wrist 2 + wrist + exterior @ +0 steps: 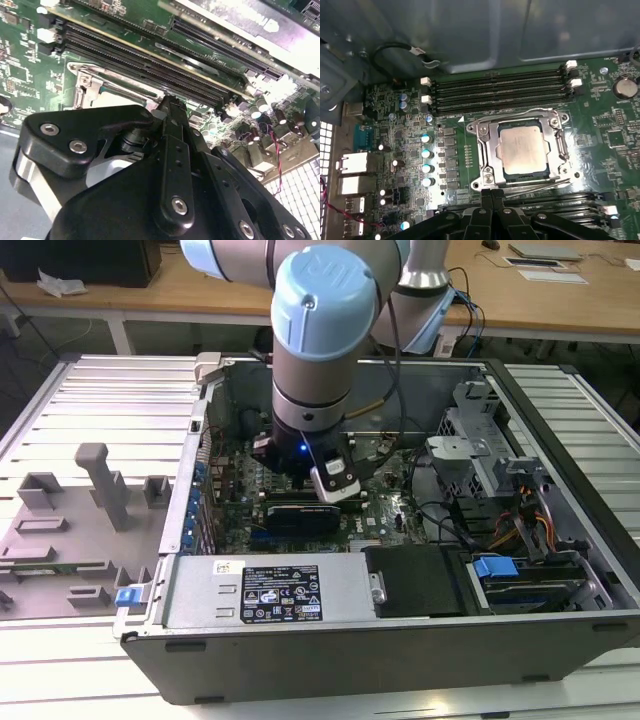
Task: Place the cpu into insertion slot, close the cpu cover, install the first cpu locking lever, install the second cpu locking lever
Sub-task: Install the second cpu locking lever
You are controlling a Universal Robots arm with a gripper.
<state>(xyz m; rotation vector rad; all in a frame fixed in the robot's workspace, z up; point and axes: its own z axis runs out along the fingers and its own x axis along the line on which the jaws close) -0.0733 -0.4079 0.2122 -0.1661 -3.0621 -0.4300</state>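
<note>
CPU: the cpu (523,151) lies flat in the insertion slot (492,150), pale metal top facing up, square to the socket.
Cover: the cpu cover (555,131) is down around the chip; its silvery frame rims the chip on all sides and the chip shows through the central window.
Levers: a thin wire locking lever (522,114) runs along the socket edge toward the memory slots; a second lever (540,185) runs along the opposite edge, just beside the fingertips. Whether either is latched cannot be told.
Claw: the gripper (492,194) has its two black fingers pressed together, no gap between the tips, nothing held. The tips sit at the socket's edge, close over the second lever; contact cannot be confirmed.
Board: long black memory slots (500,90) lie beside the socket on the green motherboard (605,135); a row of capacitors (426,160) stands on another side.
Exterior view: the arm (322,360) reaches down into the open computer case (400,640), which lies on a slatted metal table (110,400); grey fixtures (100,485) stand toward the exterior view's left.
</note>
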